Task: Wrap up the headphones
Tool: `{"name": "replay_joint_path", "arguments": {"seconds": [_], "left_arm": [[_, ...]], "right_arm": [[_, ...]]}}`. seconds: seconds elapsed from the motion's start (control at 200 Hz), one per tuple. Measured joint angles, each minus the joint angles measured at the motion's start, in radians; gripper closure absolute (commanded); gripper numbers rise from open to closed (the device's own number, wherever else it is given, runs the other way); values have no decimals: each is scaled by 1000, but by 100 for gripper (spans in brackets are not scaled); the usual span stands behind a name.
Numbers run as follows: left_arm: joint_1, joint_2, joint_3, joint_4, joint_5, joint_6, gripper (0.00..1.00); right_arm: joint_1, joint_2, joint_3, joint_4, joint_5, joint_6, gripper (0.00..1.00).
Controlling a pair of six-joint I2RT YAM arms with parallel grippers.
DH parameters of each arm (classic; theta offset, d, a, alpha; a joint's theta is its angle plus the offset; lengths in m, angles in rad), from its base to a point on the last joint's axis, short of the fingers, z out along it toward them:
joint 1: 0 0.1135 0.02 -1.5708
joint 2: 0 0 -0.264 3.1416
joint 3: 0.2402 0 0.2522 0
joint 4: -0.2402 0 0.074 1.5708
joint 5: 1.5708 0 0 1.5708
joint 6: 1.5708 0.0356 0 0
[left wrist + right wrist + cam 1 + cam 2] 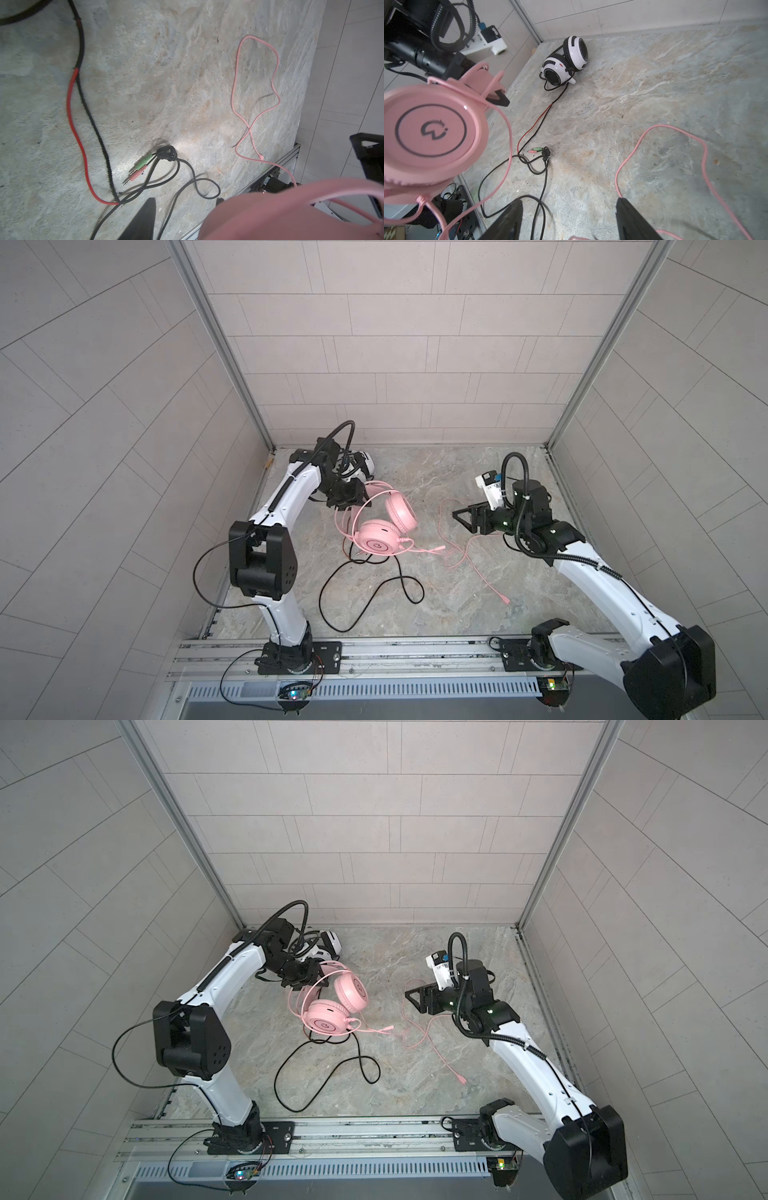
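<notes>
My left gripper is shut on the headband of the pink headphones, which hang from it above the table. Their pink cable trails in loose loops to the right. Near the back left corner the white-and-black headphones lie on the table. Their black cable curls toward the front and ends in green and pink plugs. My right gripper stands open above the pink cable, holding nothing.
Grey walls close the table on three sides. An aluminium rail with both arm bases runs along the front edge. A red wire lies beside the black cable.
</notes>
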Motion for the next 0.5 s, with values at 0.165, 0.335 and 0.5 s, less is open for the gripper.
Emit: {"name": "replay_joint_path", "arguments": {"seconds": [0.165, 0.335, 0.5], "left_arm": [[31, 13, 23, -14, -1, 8, 100], [45, 35, 40, -33, 16, 26, 100], [63, 46, 41, -39, 20, 37, 100]], "right_arm": [[122, -71, -137, 90, 14, -18, 28], [183, -130, -177, 158, 41, -46, 29], [227, -120, -166, 185, 53, -79, 29]]}}
